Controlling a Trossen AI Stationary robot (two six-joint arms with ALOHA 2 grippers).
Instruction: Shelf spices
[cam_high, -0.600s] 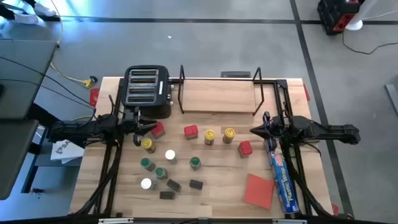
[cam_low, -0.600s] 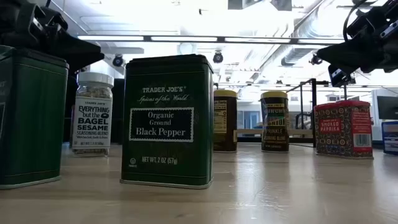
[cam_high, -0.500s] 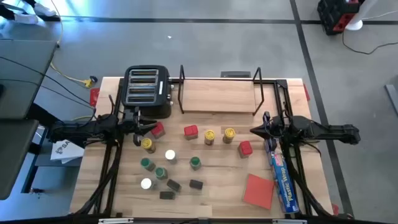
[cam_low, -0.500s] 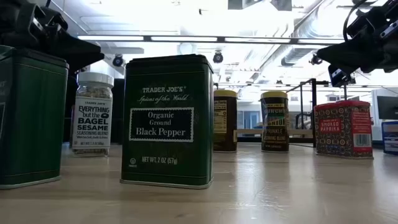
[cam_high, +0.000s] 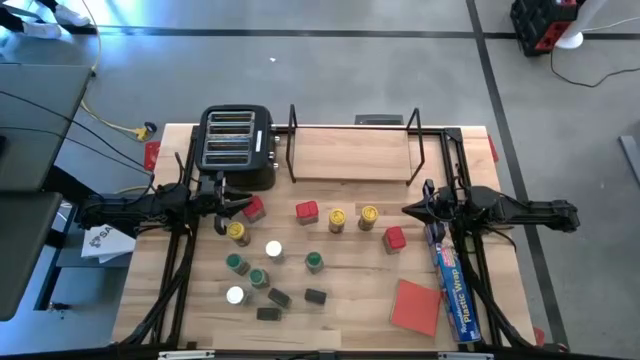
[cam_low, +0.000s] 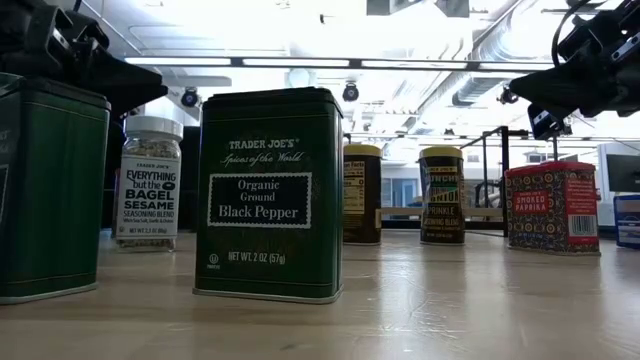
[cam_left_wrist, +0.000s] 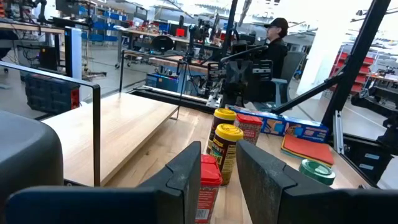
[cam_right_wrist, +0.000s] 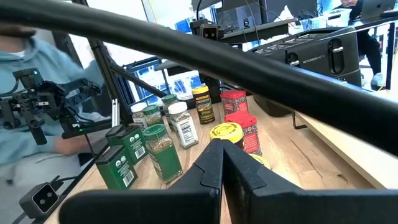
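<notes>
The spices stand scattered on the table's middle and near-left part: red tins (cam_high: 307, 211) (cam_high: 394, 238), yellow-topped jars (cam_high: 337, 220) (cam_high: 369, 216), green tops (cam_high: 313, 262), white tops (cam_high: 273, 250) and three small black ones (cam_high: 280, 297). The shelf (cam_high: 355, 152), a black wire rack on a light board, stands at the far edge. My left gripper (cam_high: 236, 207) (cam_left_wrist: 219, 155) hovers open at the left, its fingers pointing at a red tin (cam_high: 254, 209) (cam_left_wrist: 209, 180) just ahead. My right gripper (cam_high: 408, 210) (cam_right_wrist: 221, 148) hovers shut at the right, near the red tin.
A black toaster (cam_high: 237, 145) stands left of the shelf. A long blue plastic-wrap box (cam_high: 453, 285) lies along the right edge under my right arm, with a flat red pad (cam_high: 415, 305) beside it. In the low view a green pepper tin (cam_low: 268, 195) stands close in front.
</notes>
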